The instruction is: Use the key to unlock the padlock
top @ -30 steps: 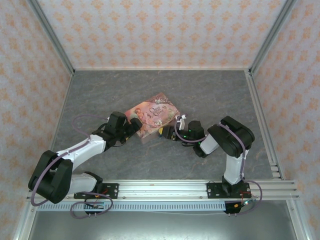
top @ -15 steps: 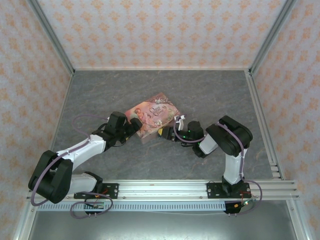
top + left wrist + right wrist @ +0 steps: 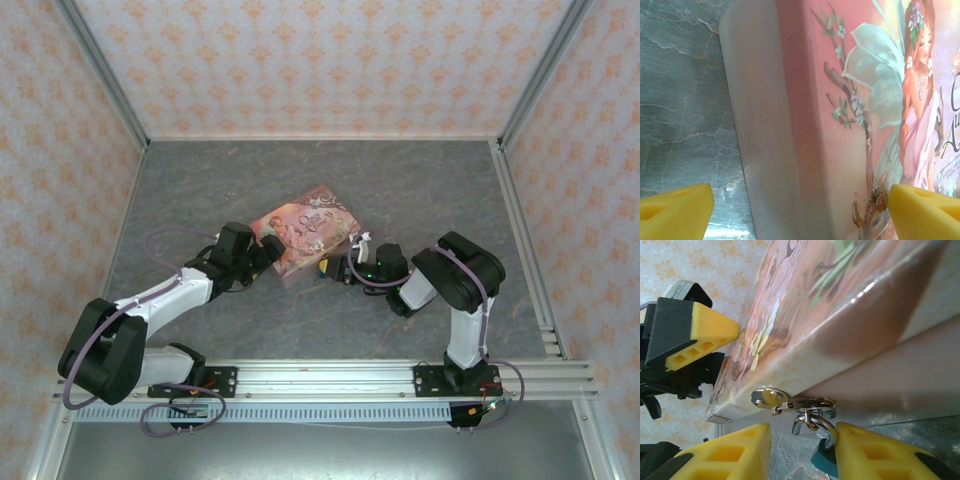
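Between my right jaws only a corner of the small blue-teal padlock [image 3: 821, 463] shows; a yellow finger pad [image 3: 875, 452] and the bottom edge hide the rest. The key I cannot make out.

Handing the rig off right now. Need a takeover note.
Left pincer: open wide at the pink box, its edge between the fingers, nothing gripped.
Right pincer: jaws apart on either side of the padlock, not clamped on it.
Padlock hangs from the clasp ring on the box's side, just above the table.
Done: both arms are at the box.
Left: put the key into the padlock, turn, unlock.
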